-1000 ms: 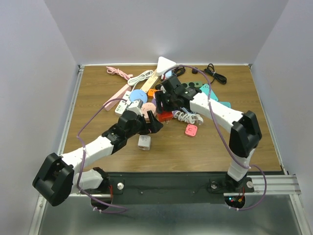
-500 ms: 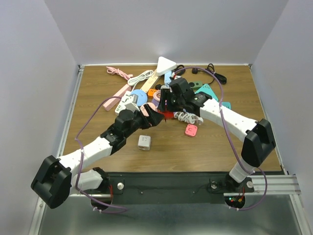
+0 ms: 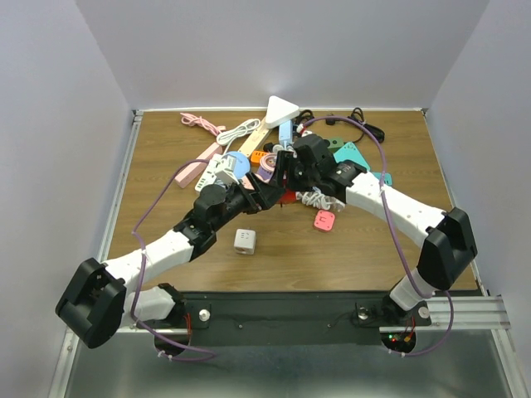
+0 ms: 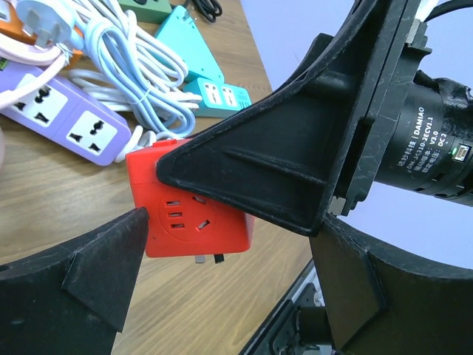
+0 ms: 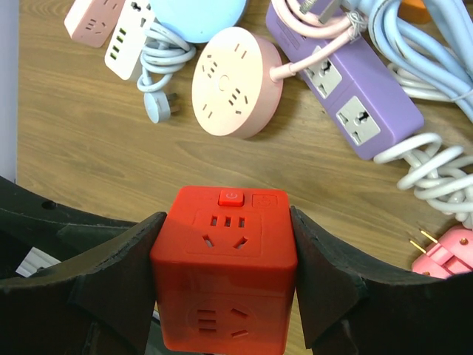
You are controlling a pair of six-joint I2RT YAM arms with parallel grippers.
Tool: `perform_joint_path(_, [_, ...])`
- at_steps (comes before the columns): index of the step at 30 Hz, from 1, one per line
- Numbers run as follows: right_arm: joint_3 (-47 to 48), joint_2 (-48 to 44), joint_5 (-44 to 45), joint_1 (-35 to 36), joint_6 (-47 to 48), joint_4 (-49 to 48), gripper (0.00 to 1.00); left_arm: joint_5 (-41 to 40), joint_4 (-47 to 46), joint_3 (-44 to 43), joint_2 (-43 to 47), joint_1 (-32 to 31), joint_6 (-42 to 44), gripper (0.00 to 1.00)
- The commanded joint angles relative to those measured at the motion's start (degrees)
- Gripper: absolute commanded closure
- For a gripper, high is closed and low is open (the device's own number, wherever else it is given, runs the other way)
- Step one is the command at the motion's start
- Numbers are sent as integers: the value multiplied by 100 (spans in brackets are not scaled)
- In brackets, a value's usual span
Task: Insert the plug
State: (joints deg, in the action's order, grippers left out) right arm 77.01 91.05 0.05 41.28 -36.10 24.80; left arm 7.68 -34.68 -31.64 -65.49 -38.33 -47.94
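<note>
Right wrist view: the right tool [image 5: 225, 277] is pressed onto a red socket cube [image 5: 225, 251], one black finger [image 5: 111, 281] flat against each side face, with the cube's power-button face showing between them. Just beyond the cube, on the counter [image 5: 96, 148], lies a round pink socket [image 5: 236, 81]. Further out to the right is a purple power strip [image 5: 358, 92] with a pink cord across it, and a coil of white cable [image 5: 436, 174] beside that. Off the tool's right finger a pink plug [image 5: 443, 255] shows two brass pins. Furthest out on the left sit a white strip [image 5: 133, 41] and a pink strip [image 5: 92, 18].

Left wrist view: the left tool [image 4: 233, 229] is spread wide. One fingertip [image 4: 126, 244] is at the edge of the same cube's socket face, touching or just short of it, I cannot tell which. The other finger stands well apart from the cube, with the right tool's finger between.

Top view: both tools meet over the pile at mid-counter, and a white cube [image 3: 244, 240] lies alone nearer the arm bases
</note>
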Motion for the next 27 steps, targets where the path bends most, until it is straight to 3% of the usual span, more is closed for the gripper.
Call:
perform_joint_path(1, [-20, -394, -243, 65, -240, -484, 100, -4, -347, -27, -43, -8, -66, 1])
perform_joint_path(27, [121, -482, -225, 65, -337, -511, 100, 576, -66, 176, 37, -35, 470, 4])
